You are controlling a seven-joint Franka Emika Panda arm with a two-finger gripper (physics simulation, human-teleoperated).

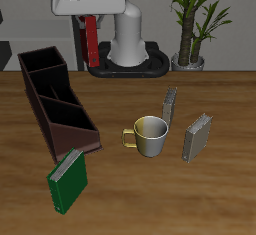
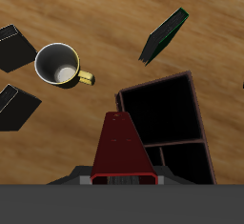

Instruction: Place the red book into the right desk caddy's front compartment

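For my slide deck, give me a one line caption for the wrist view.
Claw holding the red book above the right desk caddy, with mug and green book on the table.

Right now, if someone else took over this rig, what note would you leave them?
Gripper: shut on the red book, which hangs upright, lifted clear of the table.
Right desk caddy: on the table, open-topped, nothing seen in it in either view. In the wrist view the book hangs beside the caddy, not yet over a compartment.
Done: book picked up and raised.
Left: carry it over the caddy's front compartment, lower it in, release.
Nearby: green book by the caddy's front end, mug, two grey books.
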